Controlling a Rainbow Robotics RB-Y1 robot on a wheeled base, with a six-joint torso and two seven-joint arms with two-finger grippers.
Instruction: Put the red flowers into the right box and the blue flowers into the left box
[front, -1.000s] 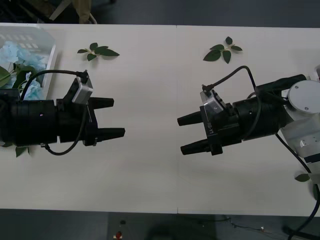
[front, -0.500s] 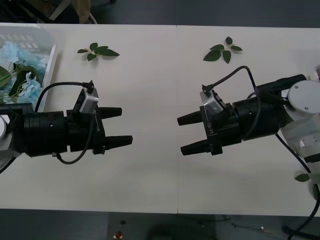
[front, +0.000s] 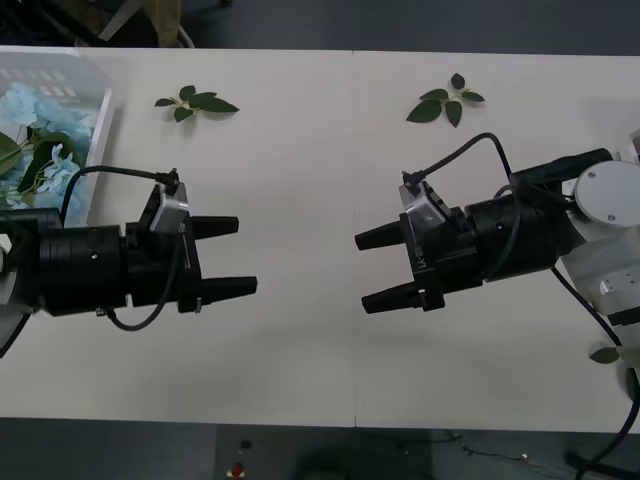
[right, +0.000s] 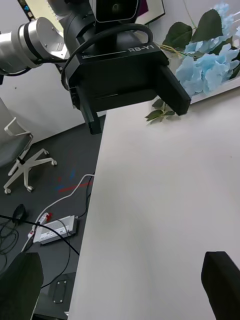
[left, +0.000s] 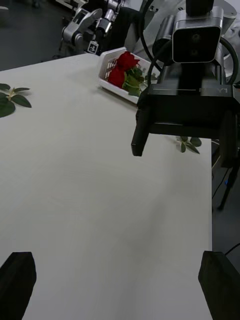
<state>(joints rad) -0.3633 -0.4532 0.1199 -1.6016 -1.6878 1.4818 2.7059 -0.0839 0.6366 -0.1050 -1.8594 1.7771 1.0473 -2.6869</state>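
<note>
Left gripper (front: 232, 256) and right gripper (front: 375, 268) face each other over the bare table (front: 300, 180), both with fingers spread and holding nothing. The blue flowers (front: 40, 130) lie in the left box (front: 100, 120); the red flowers (left: 121, 69) lie in the right box (left: 107, 82). Sorting appears complete; no further pick seems needed. Leaf sprigs (front: 195, 102) lie beyond.

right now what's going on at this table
Nothing is being handled. The left gripper and right gripper hover over the bare middle of the white table, facing each other, jaws open and empty. The pale sky-blue fluffy flowers lie in the translucent white ribbed bin on the robot's left. The deep-red roses sit in a white slotted box on its right. Loose green leaf sprigs lie on the table.
</note>
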